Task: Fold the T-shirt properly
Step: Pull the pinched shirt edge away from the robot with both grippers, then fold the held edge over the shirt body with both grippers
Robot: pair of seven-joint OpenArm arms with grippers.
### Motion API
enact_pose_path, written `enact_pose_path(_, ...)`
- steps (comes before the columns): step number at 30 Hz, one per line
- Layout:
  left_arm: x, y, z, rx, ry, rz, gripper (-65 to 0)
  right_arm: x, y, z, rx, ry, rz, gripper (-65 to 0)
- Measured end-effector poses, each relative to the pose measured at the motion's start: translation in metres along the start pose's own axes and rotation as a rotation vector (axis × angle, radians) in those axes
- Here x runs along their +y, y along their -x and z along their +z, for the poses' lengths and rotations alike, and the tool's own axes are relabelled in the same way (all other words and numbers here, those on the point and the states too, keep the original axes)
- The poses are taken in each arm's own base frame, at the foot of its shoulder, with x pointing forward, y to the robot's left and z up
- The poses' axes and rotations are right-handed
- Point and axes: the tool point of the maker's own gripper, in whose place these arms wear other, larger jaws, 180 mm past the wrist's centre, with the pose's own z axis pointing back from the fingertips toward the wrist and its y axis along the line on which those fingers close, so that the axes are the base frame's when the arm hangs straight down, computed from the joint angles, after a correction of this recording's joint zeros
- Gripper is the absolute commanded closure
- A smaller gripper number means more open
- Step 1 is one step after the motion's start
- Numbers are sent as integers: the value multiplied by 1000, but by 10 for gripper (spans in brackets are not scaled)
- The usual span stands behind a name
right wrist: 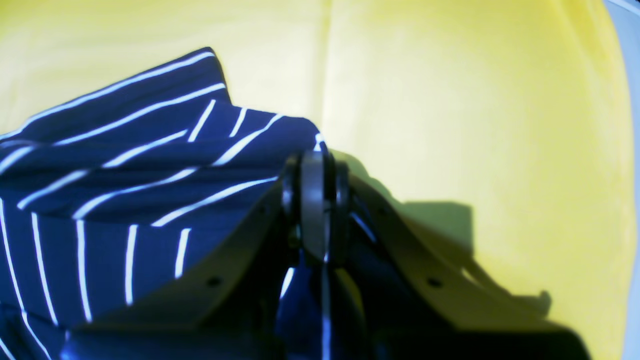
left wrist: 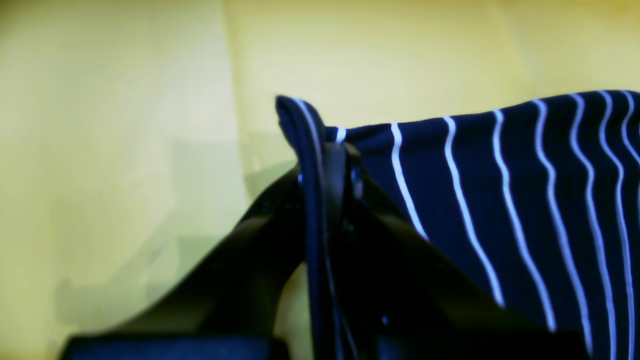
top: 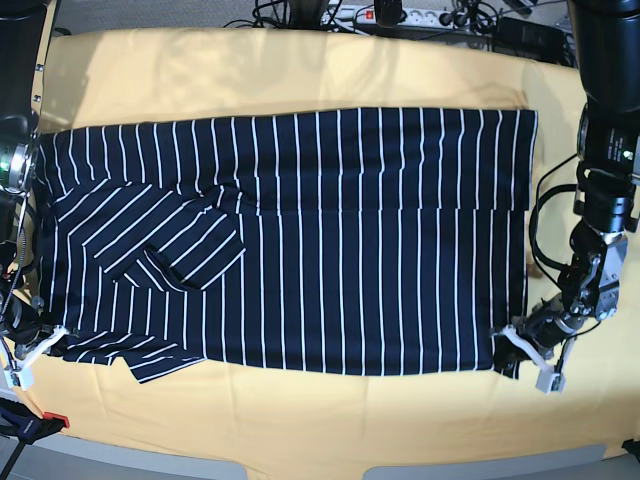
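Note:
The navy T-shirt (top: 330, 240) with thin white stripes lies spread flat on the yellow cloth, its length running left to right. Its far long edge is folded over and one sleeve lies folded in at the left. My left gripper (top: 507, 346) is shut on the shirt's near right corner. In the left wrist view the black gripper (left wrist: 325, 170) pinches a raised fabric edge, with the shirt (left wrist: 500, 190) trailing right. My right gripper (top: 52, 340) is shut on the near left corner. In the right wrist view the gripper (right wrist: 315, 200) clamps the shirt (right wrist: 125, 175).
The yellow cloth (top: 300, 70) covers the whole table. Cables and a power strip (top: 400, 15) lie beyond the far edge. A small red-tipped object (top: 52, 420) sits at the near left corner. The table's front edge (top: 300, 470) runs close below the shirt.

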Motion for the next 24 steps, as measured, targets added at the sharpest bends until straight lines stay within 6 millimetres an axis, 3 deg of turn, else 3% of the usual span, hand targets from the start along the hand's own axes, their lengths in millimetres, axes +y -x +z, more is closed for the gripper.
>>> enact_pose_path(5,-5,-6,-3,5,10,-29,0,6,2,1,6,-38,22,0)
enact_pose_path(10,-25,14,2,113,138,-64,0,17,12,3,58,-112,63,0)
enact_pose_path(14,-45,17,8,136,258,-26,0,20,15,4,79,-130,41,0)
enact_pose_path(18,-45,30,13,216,272,15,0,20,33,8,162,-147,2,0)
enact_pose_path(21,-41,28,17,212,272,42,0,11,40,17,188,-152,-49,0)
enact_pose_path(24,-39,25,21,206,277,67,0,-6,29,29,148,-139,-86,0)
